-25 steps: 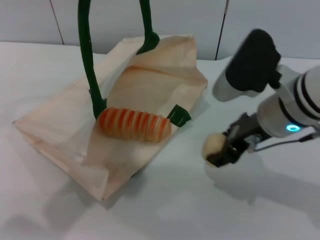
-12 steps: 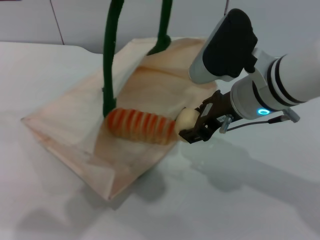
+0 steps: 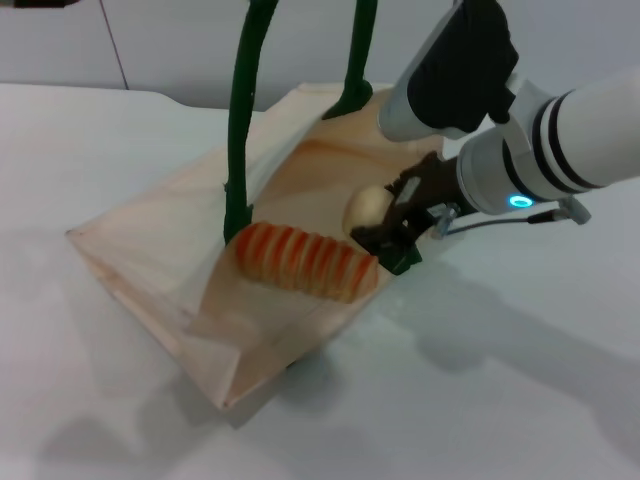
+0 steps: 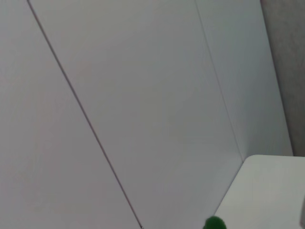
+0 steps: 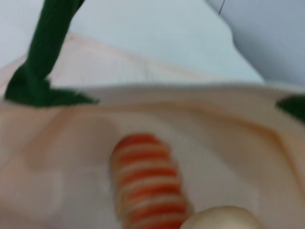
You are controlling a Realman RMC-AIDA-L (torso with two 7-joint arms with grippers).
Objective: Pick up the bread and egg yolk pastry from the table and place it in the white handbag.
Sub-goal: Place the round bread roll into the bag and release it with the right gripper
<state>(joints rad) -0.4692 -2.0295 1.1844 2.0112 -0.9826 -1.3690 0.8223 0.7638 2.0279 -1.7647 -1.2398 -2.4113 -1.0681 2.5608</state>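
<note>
The white handbag [image 3: 160, 250] lies on the table with its mouth held open and its green rope handles [image 3: 238, 130] pulled up out of the top of the head view. The bread [image 3: 305, 262], tan with orange-red stripes, lies inside the mouth; it also shows in the right wrist view [image 5: 147, 181]. My right gripper [image 3: 385, 222] is shut on the egg yolk pastry [image 3: 365, 208] and holds it over the bag's opening, just beside the loaf's end. The pastry's top shows in the right wrist view [image 5: 221, 218]. My left gripper is out of view.
The white table [image 3: 500, 380] spreads in front and to the right of the bag. A pale panelled wall [image 3: 180, 40] runs behind the table. The left wrist view shows wall panels, a corner of the white table, a grey surface and a bit of green handle [image 4: 214, 223].
My right gripper has carried the egg yolk pastry left and up from the table to the bag's mouth. The bag and its handles have shifted to the right.
</note>
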